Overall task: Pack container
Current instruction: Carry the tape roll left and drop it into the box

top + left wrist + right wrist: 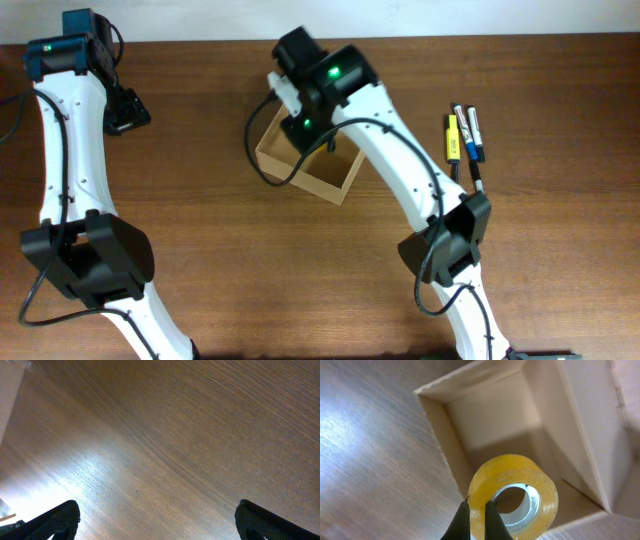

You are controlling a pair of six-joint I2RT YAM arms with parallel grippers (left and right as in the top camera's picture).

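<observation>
One tape roll (512, 467) is clamped by its wall in my right pincer (477, 510), hanging over the open box (470, 382) mid-counter (200, 300). Placing step, I judge: next, lower inside and release. Left pincer (160, 522) gapes empty, well apart.

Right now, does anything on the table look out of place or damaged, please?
Nothing stands out: the container sits open and intact, merely turned askew, and the right gripper holds a tape roll over it.
</observation>
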